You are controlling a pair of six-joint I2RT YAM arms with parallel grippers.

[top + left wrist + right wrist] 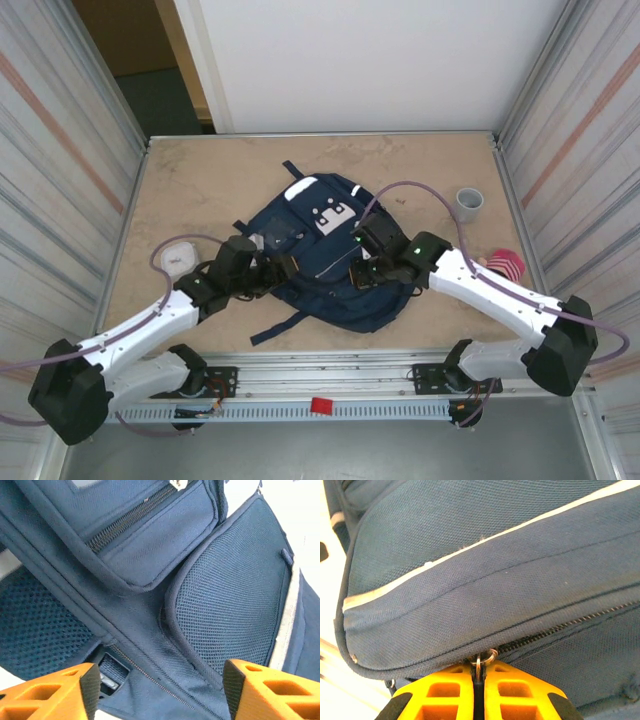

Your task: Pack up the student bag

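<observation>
- A grey cup (469,203) is seen standing upright near the right edge of the beige tabletop (200,170).
- A red-and-white object (506,265), too small to be identified, is pictured further forward along that edge, apart from the cup.
- A white rounded item (180,256) is shown lying on the left side.
- A small red block (321,405) is seen on the slotted rail (260,409) in front.
- The table is flanked by striped, curtain-like walls (50,150).
</observation>
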